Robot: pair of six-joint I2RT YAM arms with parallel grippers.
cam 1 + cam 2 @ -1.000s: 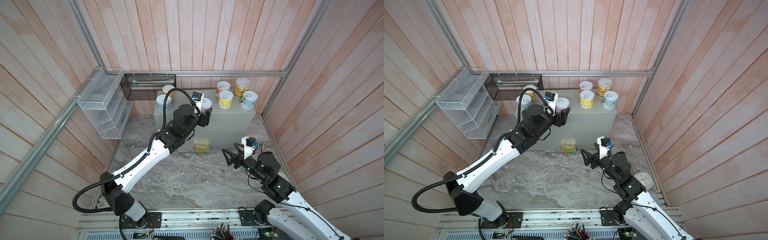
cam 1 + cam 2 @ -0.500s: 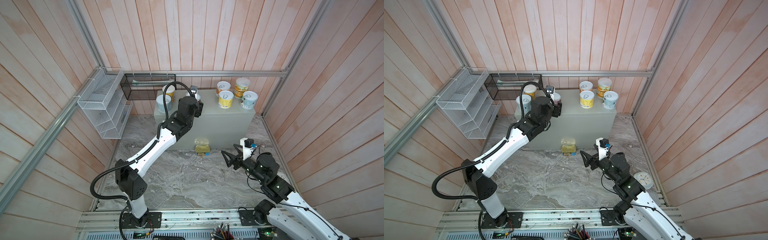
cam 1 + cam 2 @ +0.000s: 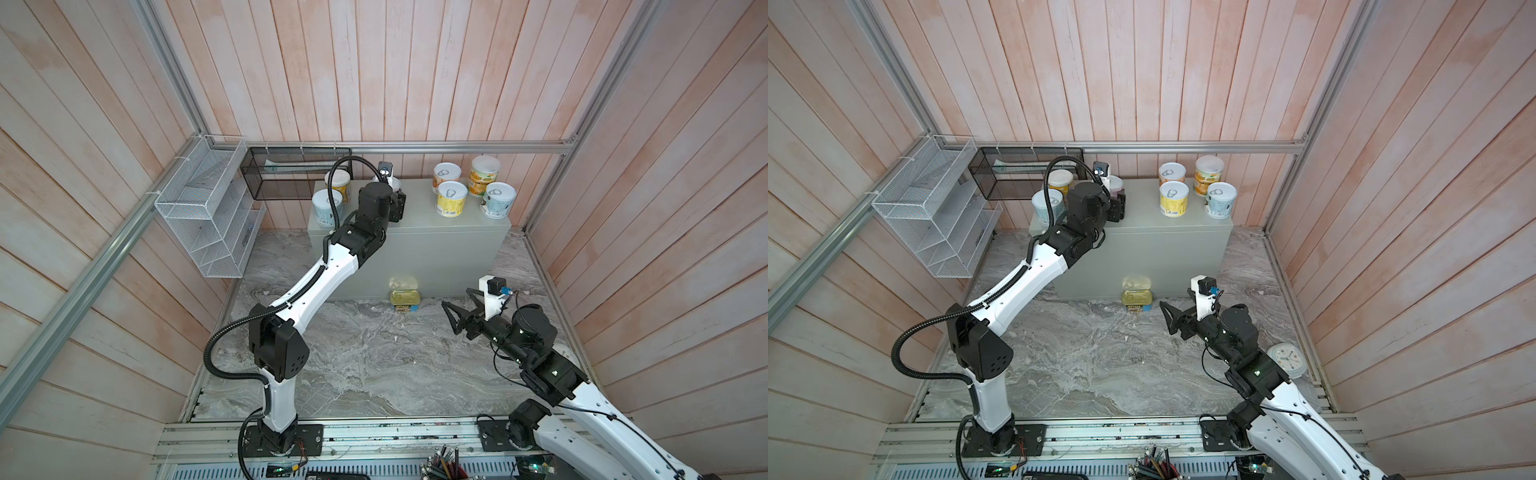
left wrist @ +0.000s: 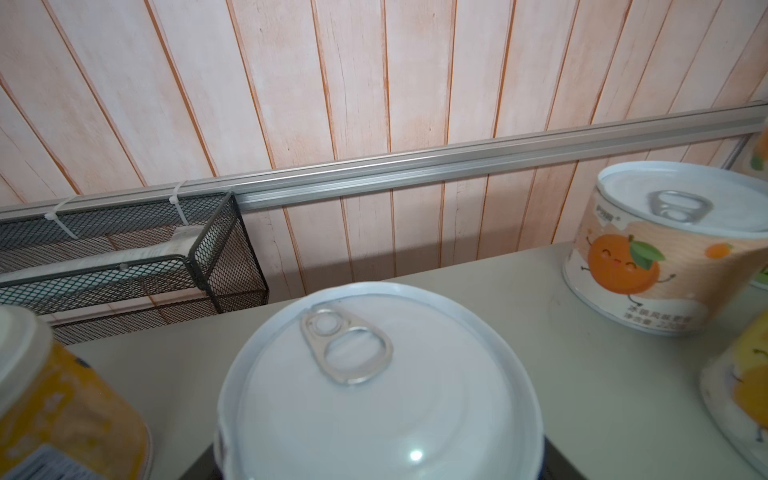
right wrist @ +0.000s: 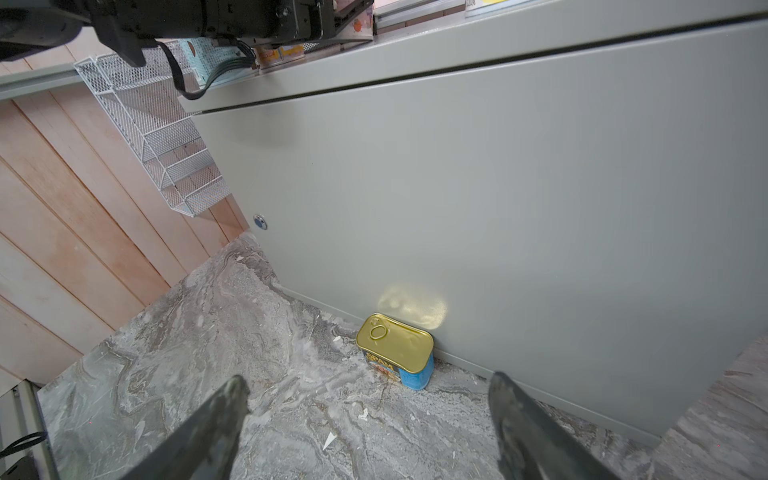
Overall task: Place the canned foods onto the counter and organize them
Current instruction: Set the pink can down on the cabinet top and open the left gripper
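Gripping the half-hidden pink can (image 3: 1115,184), left jaws barely show; right jaws gape wide.

White arms (image 3: 320,282), black joints (image 3: 278,345), ribbed cables (image 3: 220,365)

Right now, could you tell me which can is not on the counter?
The gold-topped rectangular tin: it alone stands on the marble floor, by the counter.

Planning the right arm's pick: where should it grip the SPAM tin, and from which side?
Grip the SPAM tin across its two narrow ends, coming in from the open marble side. It stands gold top up, a long face against the counter front, so the long faces are likely blocked. The right gripper faces it, open.
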